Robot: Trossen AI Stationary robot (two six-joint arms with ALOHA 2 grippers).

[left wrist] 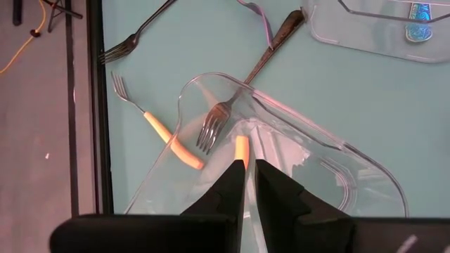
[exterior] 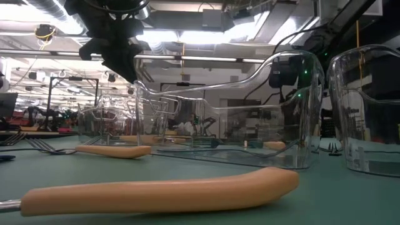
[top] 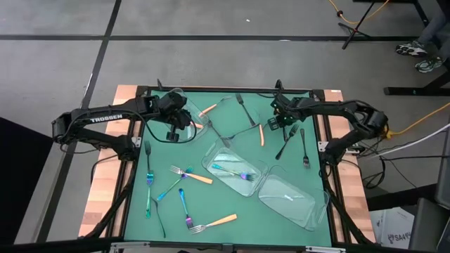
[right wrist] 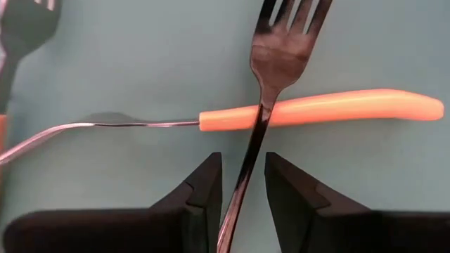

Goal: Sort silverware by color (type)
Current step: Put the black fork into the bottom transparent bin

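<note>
My left gripper (top: 187, 124) (left wrist: 249, 165) hangs over the clear tray (top: 184, 112) at the far left, shut and empty. A dark fork (left wrist: 219, 121) has its head on that tray's rim, and an orange-handled fork (left wrist: 160, 132) shows beside it. My right gripper (top: 278, 124) (right wrist: 244, 158) is at the far right, with a dark fork's handle between its fingers. An orange-handled utensil (right wrist: 320, 107) lies on the mat below it. Iridescent pieces (top: 238, 173) lie in the middle tray. Several more forks (top: 184, 174) lie scattered on the near left of the mat. My left gripper has the end of an orange handle (left wrist: 241, 149) well below its two fingertips, coming from above over the tray. The fingers hide the rest of that utensil. My right gripper is still open around the dark fork's thin handle (right wrist: 246, 165), which runs along between the fingers. The fork's head (right wrist: 281, 42) sticks out past the fingertips, above the orange handle.
Another clear tray (top: 239, 112) stands at the far middle and one more (top: 294, 202) at the near right. Two dark forks (top: 295, 146) lie near the right edge. In the low view an orange handle (exterior: 162, 190) lies close to the camera, with tray walls (exterior: 250, 112) behind it.
</note>
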